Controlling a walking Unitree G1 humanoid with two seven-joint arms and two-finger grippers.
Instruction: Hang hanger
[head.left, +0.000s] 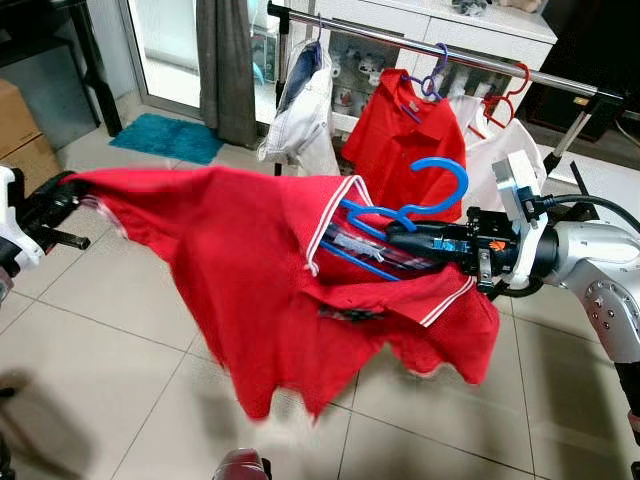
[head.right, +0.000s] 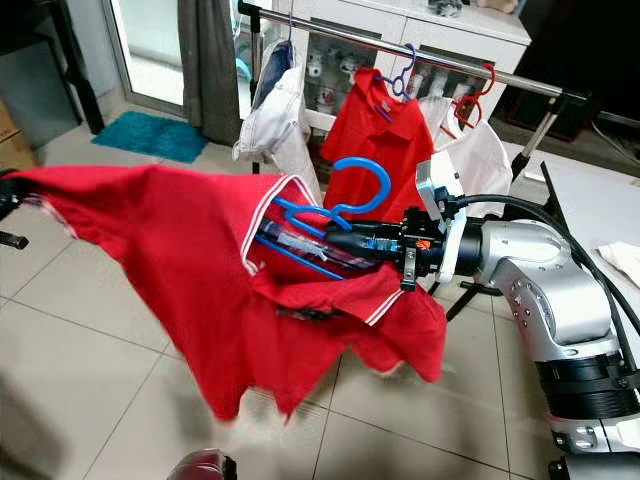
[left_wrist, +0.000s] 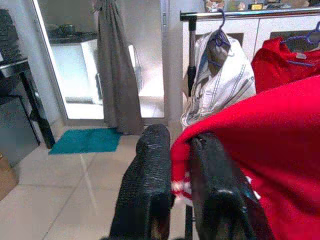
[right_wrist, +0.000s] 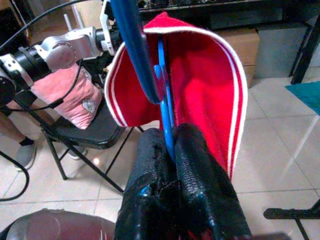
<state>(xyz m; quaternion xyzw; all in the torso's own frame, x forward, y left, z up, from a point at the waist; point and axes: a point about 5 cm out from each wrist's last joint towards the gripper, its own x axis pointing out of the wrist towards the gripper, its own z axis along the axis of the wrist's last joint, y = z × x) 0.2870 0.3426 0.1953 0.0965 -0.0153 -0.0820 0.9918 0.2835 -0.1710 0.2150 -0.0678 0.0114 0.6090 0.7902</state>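
A red polo shirt (head.left: 250, 290) with white-striped collar hangs stretched in the air between my two grippers. A blue plastic hanger (head.left: 415, 205) sits inside its collar, hook sticking up. My right gripper (head.left: 400, 240) is shut on the blue hanger (right_wrist: 167, 125) at the neck. At the left, my left gripper (head.left: 62, 195) is shut on the shirt's sleeve (left_wrist: 182, 170), holding it out sideways. Behind stands the clothes rail (head.left: 440, 50) with a red shirt (head.left: 405, 125) on a purple hanger and white garments.
A striped white shirt (head.left: 300, 110) hangs at the rail's left end, and a red hanger (head.left: 505, 95) toward its right. A grey curtain (head.left: 225, 60) and teal mat (head.left: 165, 137) lie behind left. A black folding chair with a pink cushion (right_wrist: 75, 100) stands nearby on the tiled floor.
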